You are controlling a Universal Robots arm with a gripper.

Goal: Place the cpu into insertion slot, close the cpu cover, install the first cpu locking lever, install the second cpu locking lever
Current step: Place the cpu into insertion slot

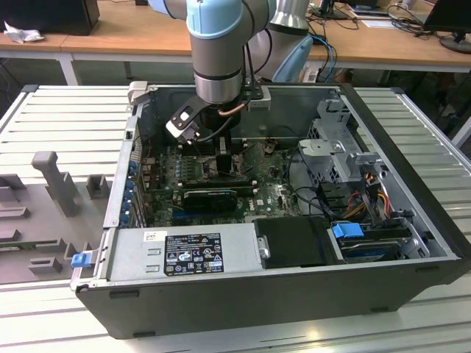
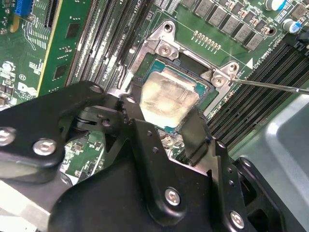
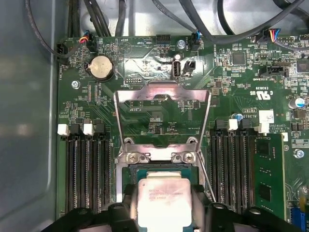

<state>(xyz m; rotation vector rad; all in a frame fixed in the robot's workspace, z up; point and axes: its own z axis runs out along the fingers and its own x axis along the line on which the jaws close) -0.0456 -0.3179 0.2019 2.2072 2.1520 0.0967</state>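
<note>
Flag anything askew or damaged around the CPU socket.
Nothing looks damaged. The cpu sits square in the gripper at the insertion slot. The cpu cover is swung open and a thin locking lever stands unlatched beside the slot. Only oddity: the cpu's top looks blotchy, as if smeared.

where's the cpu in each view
exterior view: under the arm's wrist, above the motherboard.
first wrist view: cpu between the end effector fingers, beside the open cpu cover.
second wrist view: cpu between those fingers, over the insertion slot.
shared landmark: black memory slots in both wrist views.
</note>
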